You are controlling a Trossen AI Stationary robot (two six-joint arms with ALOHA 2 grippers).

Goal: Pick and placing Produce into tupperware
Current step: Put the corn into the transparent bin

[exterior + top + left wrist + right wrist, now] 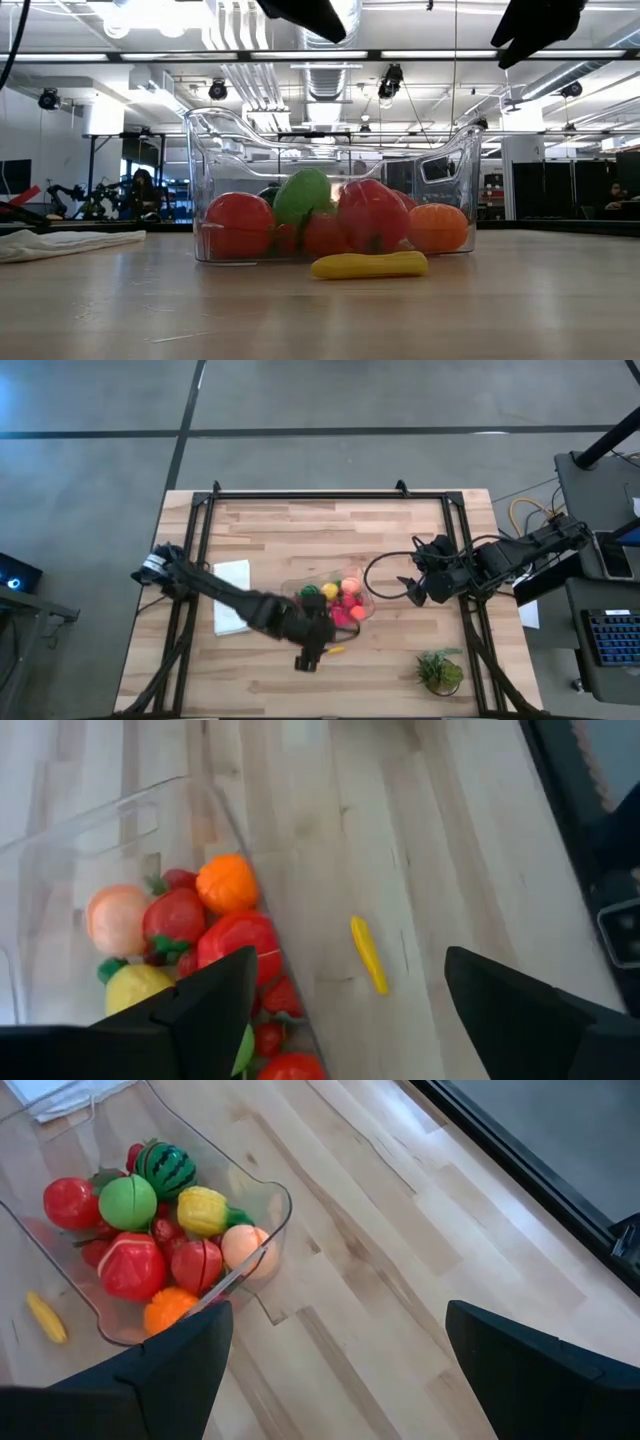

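The clear tupperware (330,603) stands mid-table and holds red, orange, yellow and green produce and a striped melon (165,1168). One thin yellow piece (368,953) lies flat on the wood just outside the container's near wall (368,265). My left gripper (308,655) hangs open above the table beside that yellow piece, which shows between its fingers in the left wrist view (350,960), well below them. My right gripper (415,592) waits open in the air, right of the tupperware (338,1312).
A white folded cloth (232,610) lies left of the tupperware, under my left arm. A spiky green plant tuft (440,671) sits near the front right corner. A black cable (385,575) loops in the air by my right gripper. A black frame (330,493) edges the table.
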